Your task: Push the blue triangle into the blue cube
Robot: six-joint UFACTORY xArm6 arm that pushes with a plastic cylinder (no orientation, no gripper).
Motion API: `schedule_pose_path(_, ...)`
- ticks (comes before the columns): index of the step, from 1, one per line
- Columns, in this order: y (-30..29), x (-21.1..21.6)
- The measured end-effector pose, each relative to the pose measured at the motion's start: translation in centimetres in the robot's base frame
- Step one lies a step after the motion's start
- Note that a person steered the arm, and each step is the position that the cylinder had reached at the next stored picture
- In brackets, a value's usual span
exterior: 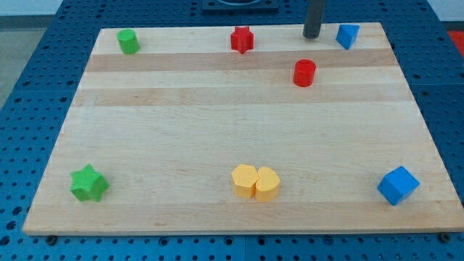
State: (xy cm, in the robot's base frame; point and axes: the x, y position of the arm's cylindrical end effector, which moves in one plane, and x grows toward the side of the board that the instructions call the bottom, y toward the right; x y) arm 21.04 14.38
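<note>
The rod's lower end, my tip (312, 35), rests on the wooden board (217, 116) near the view's top edge; it is a plain rod with nothing to spread or pinch. The blue triangle (348, 35) lies just beside the tip, to the view's right, with a small gap between them. The blue cube (398, 185) sits far below the tip, towards the view's bottom right. The red cylinder (304, 72) stands just under the tip.

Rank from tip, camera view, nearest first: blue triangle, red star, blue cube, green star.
Measured from my tip:
1. Blue triangle, just to the view's right.
2. Red star, top edge, left of the tip.
3. Blue cube, bottom right.
4. Green star, bottom left.
</note>
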Motion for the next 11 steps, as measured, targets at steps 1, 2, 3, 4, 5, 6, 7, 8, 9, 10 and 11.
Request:
schedule_pose_path(1, 1.3, -1.8)
schedule_pose_path(2, 3.9, -1.9)
schedule_pose_path(3, 6.5, -1.9)
schedule_pose_path(4, 7.3, -1.7)
schedule_pose_path(5, 7.3, -0.4)
schedule_pose_path(6, 7.3, 1.3)
schedule_pose_path(7, 7.3, 2.6)
schedule_pose_path(8, 7.3, 3.9)
schedule_pose_path(9, 7.3, 5.4)
schedule_pose_path(10, 7.3, 7.3)
schedule_pose_path(11, 7.3, 9.5)
